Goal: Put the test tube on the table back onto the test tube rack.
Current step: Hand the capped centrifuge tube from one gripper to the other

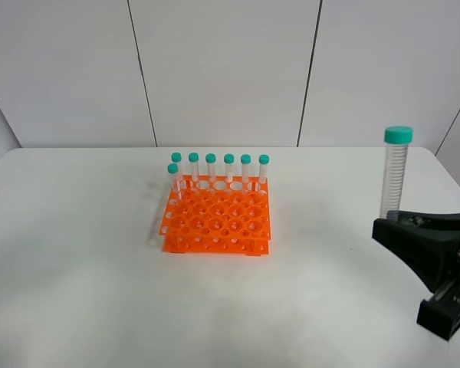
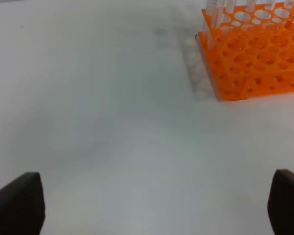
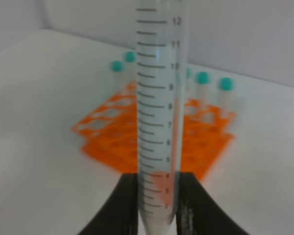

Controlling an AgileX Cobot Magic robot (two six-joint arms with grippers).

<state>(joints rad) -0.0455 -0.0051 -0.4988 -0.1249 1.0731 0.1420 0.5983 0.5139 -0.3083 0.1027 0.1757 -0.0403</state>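
Note:
My right gripper [image 1: 399,224] at the right side of the white table [image 1: 77,253] is shut on a clear test tube [image 1: 394,175] with a teal cap, held upright well above the tabletop. In the right wrist view the graduated tube [image 3: 159,112] stands clamped between the two black fingers [image 3: 123,205]. The orange test tube rack [image 1: 217,218] sits at the table's middle, well left of the tube. Several capped tubes [image 1: 228,167] stand along its back row and left corner. My left gripper [image 2: 157,205] is open and empty over bare table, the rack [image 2: 255,54] ahead of it.
White wall panels stand behind the table. The table's right edge lies close to my right arm [image 1: 445,284].

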